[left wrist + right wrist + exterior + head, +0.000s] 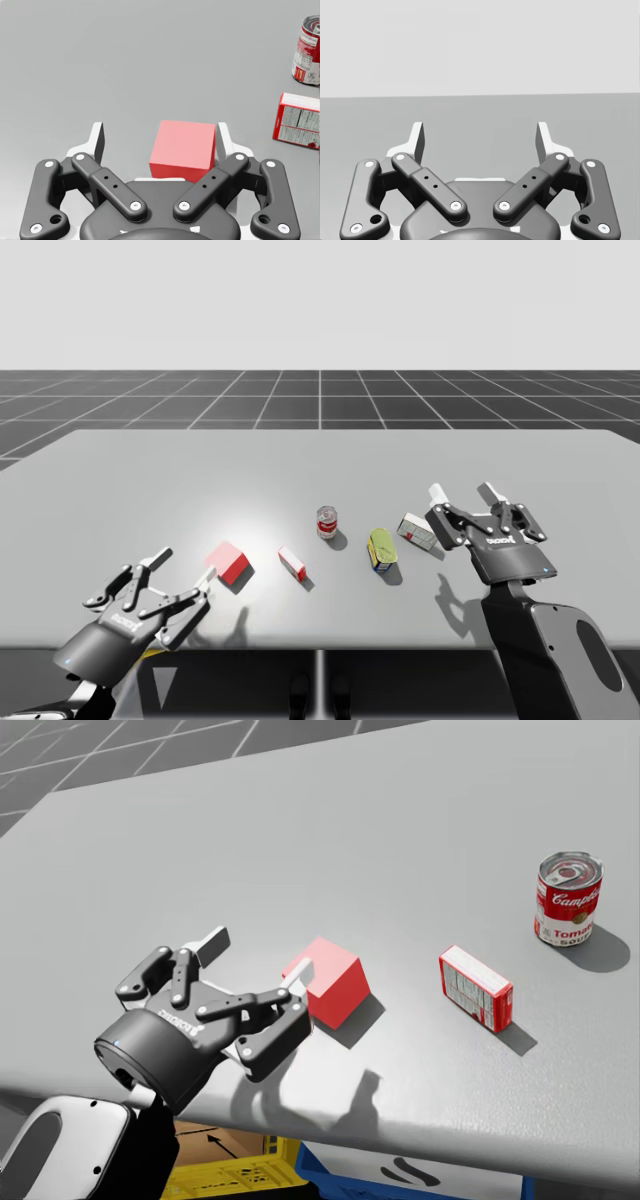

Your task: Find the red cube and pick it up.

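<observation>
Before closing left gripper [160, 135], now spread wide astride red cube [184, 150] on table [100, 60], shift sideways to centre cube, judged nearer one finger than other. Then pinch flat opposite faces squarely, lift straight, avoiding flat red box [298, 120] nearby. Also spread: right gripper [480, 135], well apart.

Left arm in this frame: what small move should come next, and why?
Probably ease the left gripper forward, shifting slightly to centre the red cube. The fingers are open, and the cube lies ahead between them, close to one finger, not yet gripped.
</observation>
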`<state>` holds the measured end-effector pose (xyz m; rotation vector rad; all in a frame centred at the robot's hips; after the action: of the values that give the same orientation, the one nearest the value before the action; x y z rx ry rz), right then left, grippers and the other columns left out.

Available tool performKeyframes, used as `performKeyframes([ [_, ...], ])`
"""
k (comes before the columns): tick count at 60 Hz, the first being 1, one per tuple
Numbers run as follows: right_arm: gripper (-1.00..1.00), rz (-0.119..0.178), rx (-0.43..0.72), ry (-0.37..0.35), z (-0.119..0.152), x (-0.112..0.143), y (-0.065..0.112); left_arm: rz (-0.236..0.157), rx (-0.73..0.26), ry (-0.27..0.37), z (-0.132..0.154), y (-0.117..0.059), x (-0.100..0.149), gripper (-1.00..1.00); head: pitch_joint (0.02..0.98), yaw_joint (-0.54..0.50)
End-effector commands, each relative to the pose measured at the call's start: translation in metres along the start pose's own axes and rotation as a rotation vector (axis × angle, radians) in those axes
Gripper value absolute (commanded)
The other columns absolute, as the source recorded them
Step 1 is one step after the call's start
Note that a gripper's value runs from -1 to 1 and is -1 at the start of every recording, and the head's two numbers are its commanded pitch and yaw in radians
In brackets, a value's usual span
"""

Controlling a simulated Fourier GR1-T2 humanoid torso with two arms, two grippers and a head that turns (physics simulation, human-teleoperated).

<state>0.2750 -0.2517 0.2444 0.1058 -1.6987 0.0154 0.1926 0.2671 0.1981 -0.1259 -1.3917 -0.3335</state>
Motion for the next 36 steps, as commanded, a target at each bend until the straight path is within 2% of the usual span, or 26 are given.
performKeyframes([
  [1,-1.0,-0.003,-0.006,-0.005,0.0,0.001,-0.001,0.012,-0.035,0.071,0.006,0.001,-0.038,-1.0,0.88,0.38],
  [9,-1.0,-0.007,-0.007,-0.007,0.0,0.001,-0.001,0.035,-0.07,0.096,-0.002,0.004,-0.054,-1.0,0.877,0.38],
  [12,-1.0,-0.009,-0.006,-0.007,-0.001,0.001,-0.001,0.059,-0.086,0.107,-0.006,0.005,-0.058,-1.0,0.877,0.38],
  [28,-1.0,-0.008,-0.008,-0.009,-0.001,0.001,-0.002,0.073,-0.082,0.13,-0.033,0.007,-0.063,-1.0,0.884,0.38],
  [36,-1.0,-0.009,-0.01,-0.009,-0.001,0.001,-0.003,0.056,-0.077,0.132,-0.044,0.004,-0.062,-1.0,0.883,0.37],
])
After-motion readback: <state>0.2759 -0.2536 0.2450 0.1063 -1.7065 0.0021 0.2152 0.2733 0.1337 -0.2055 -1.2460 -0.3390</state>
